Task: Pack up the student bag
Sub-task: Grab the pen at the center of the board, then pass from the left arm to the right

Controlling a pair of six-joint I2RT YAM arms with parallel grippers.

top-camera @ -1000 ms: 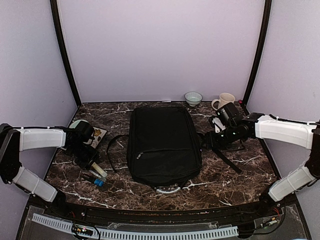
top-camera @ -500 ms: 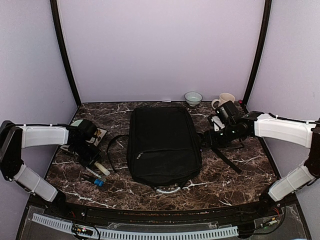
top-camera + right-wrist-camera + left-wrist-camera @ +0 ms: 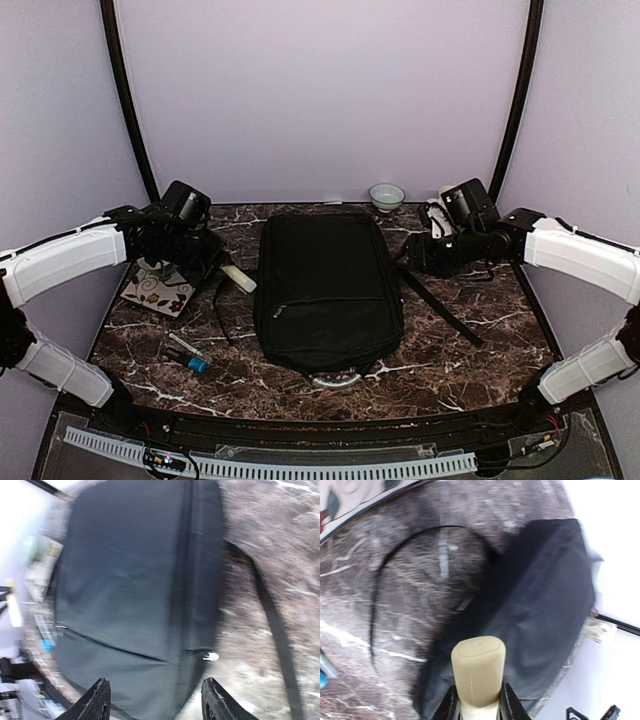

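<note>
While the left gripper (image 3: 478,706) pinches a cream stick (image 3: 478,672), the student bag (image 3: 328,290) lies flat. The right gripper (image 3: 156,702) is spread.

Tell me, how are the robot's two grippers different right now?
The left gripper is shut on a cream stick; the right gripper is open and holds nothing. The left gripper is at the left side of the student bag; the right gripper is at its right side. Both are black and face the bag.

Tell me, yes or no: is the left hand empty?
No, the left hand clamps a cream cylinder between its fingers.
</note>
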